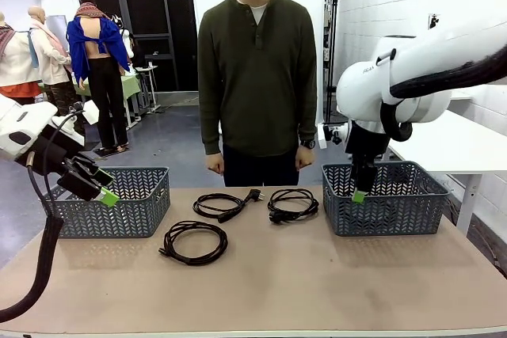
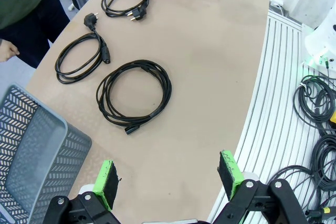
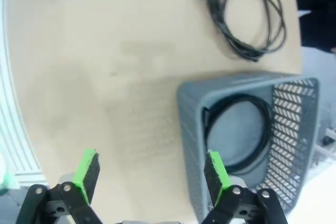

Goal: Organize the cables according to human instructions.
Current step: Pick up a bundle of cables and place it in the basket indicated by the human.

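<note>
Closest to the front camera lay the bare tabletop [image 1: 317, 290], and on it the nearest cable [image 1: 194, 241], a round black coil left of the middle. Behind it sat the second cable [image 1: 224, 205], one plug poking out toward the far edge. The third cable [image 1: 291, 204] lay just beside it to the right, apart from it. The fourth cable [image 3: 236, 129] lay coiled on the floor of the right basket [image 1: 412, 211], a grey slatted one at the right end of the tabletop. A matching left basket [image 1: 135, 215] stood at the other end.

The left claw [image 1: 104, 185] hovered by the left basket, tilted toward the coils, its fingers spread wide and holding nothing. The right claw [image 1: 359, 194] hung over the right basket's left end, one finger above the basket and the other above bare tabletop, equally wide and empty.

At the far side, between the baskets, stood the person [image 1: 256, 77], both arms hanging down.
</note>
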Action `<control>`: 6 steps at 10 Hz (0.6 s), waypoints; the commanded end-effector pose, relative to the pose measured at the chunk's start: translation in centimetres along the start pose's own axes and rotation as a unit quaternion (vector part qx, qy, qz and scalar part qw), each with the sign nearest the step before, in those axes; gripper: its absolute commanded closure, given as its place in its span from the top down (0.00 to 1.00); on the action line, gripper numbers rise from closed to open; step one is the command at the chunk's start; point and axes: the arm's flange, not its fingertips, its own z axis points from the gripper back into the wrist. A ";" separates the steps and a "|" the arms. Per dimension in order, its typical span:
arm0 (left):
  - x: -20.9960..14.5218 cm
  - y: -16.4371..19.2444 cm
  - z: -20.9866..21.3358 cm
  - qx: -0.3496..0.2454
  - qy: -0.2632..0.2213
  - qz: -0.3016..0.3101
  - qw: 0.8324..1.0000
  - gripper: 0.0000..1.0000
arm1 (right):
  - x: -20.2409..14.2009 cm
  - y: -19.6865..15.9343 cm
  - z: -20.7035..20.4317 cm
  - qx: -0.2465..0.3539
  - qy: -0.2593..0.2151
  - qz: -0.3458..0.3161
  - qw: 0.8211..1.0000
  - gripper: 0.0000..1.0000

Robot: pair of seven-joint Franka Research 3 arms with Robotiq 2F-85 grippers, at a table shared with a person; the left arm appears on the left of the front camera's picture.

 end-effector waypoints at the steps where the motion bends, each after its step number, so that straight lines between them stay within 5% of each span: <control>1: -0.1 0.3 0.0 -0.008 -0.008 -0.005 1.000 1.00 | -0.8 2.7 0.2 0.007 -0.044 0.017 0.999 1.00; 6: -0.1 0.3 0.0 -0.008 -0.008 -0.005 1.000 1.00 | 0.0 3.5 0.5 0.011 -0.035 0.016 0.999 1.00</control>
